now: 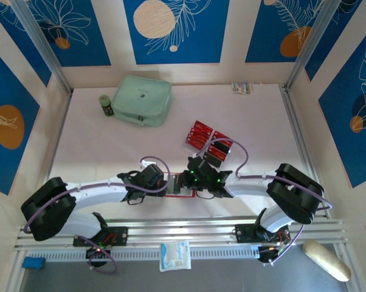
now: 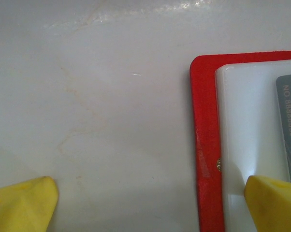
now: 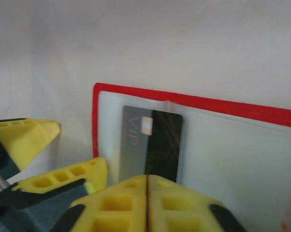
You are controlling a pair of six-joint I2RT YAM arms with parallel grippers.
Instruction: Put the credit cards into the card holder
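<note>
- Card holder (image 3: 232,154): lies open and flat on the table, pale inside up, red rim around it. In the top view it sits at lower centre, between the two wrists. It looks like soft, light leatherette, so expect it to skid or fold if you shove it. Pin it flat rather than pinch it. In the right wrist view its long side runs left to right across the frame.
- Left gripper (image 2: 149,193): spread wide. One yellow fingertip (image 2: 273,203) is over the holder's white lining at lower right of the left wrist view; the other is off it, over bare table at lower left. It looks well placed as a hold-down.
- Right gripper (image 3: 146,193): fingers pressed together at bottom centre of its own view, right at the near edge of the card. No card shows in the seam, so I read it as nudging rather than gripping, but contact is hidden.
- VIP card (image 3: 157,145): dark, thin, stiff, glossy and probably slippery, left of centre. Its long axis runs top to bottom of the frame, with the left long edge tucked under the clear pocket lip. Push on the right long edge, across that axis.
- Remaining credit cards (image 1: 207,141): red, grouped just above centre in the top view. They are thin, so take them by the edges.
</note>
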